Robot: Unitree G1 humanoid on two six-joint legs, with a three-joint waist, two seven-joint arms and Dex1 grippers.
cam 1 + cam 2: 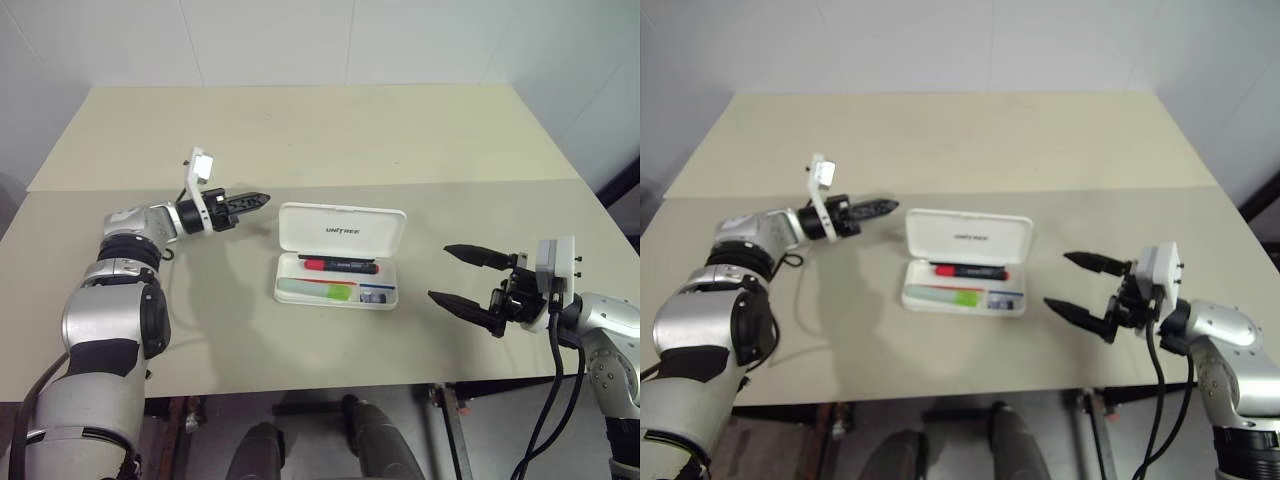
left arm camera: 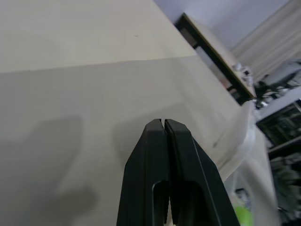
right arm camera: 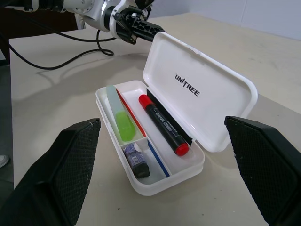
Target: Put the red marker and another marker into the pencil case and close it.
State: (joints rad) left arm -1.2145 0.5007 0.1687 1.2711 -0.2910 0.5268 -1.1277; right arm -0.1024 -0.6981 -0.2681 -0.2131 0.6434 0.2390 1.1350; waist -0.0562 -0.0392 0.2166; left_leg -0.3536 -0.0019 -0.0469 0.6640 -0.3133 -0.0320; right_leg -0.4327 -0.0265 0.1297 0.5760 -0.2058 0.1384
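Note:
The white pencil case (image 1: 340,231) lies open in the middle of the table, its lid standing up at the back. Inside, the red marker (image 1: 338,265) rests along the back of the tray, and the light green marker (image 1: 318,291) lies in front of it. My left gripper (image 1: 262,198) is shut with nothing in it, held level just left of the lid's upper left corner and pointing toward it. To the right of the case, my right gripper (image 1: 439,271) stands wide open and empty, pointing at the case from a short distance.
A small grey and dark lump (image 3: 137,159) sits in the case's end compartment. A black cable (image 3: 61,56) trails on the beige table (image 1: 300,140) by the left arm. The table's front edge runs just below the case.

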